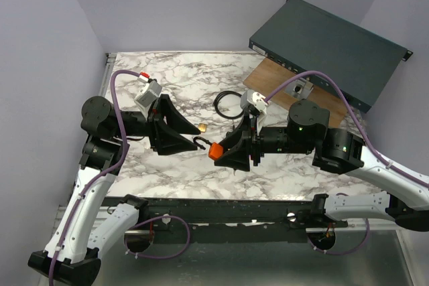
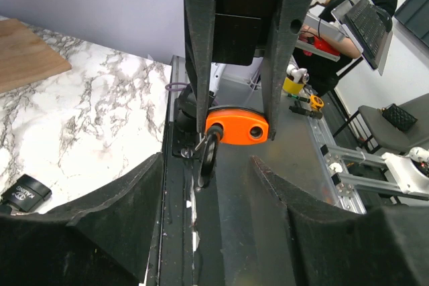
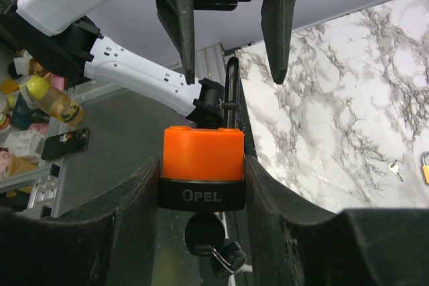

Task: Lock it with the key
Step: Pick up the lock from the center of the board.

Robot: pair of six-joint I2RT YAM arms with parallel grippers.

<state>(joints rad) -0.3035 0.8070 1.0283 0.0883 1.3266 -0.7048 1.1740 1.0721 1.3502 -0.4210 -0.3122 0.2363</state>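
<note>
An orange padlock [image 1: 215, 151] with a black band is gripped by its sides in my right gripper [image 1: 224, 149], above the table's front middle. In the right wrist view the padlock [image 3: 203, 155] sits between my fingers [image 3: 134, 219], a black-headed key [image 3: 204, 232] with a ring hanging in its underside. Its black shackle [image 1: 200, 142] sticks out as an open hook toward my left gripper [image 1: 193, 138], which is open and empty, its tips just around the shackle's end. In the left wrist view the shackle [image 2: 208, 162] and padlock [image 2: 236, 125] lie ahead of the open jaws [image 2: 208, 232].
A small brass padlock [image 1: 203, 126] and a small key [image 3: 395, 167] lie on the marble table [image 1: 167, 78]. A black cable loop [image 1: 226, 104] lies behind the right gripper. A wooden board [image 1: 281, 85] and a dark rack unit [image 1: 328, 45] sit at the back right.
</note>
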